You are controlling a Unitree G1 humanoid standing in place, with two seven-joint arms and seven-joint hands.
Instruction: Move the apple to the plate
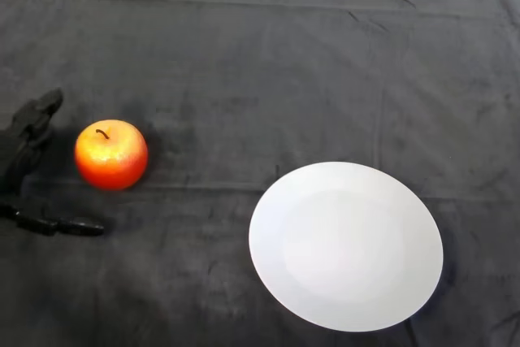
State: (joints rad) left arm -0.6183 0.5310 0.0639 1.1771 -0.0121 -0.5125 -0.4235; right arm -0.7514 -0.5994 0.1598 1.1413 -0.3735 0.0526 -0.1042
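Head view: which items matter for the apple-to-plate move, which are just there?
Job:
red apple, on the cloth
white plate, nothing on it
robot hand, open beside the apple, not touching

Just there:
dark cloth over the table

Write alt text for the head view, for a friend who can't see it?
A red-orange apple sits on a dark cloth-covered table, with the robot's black left hand open just to its left, not touching it. An empty white plate lies apart from both, at the lower right.
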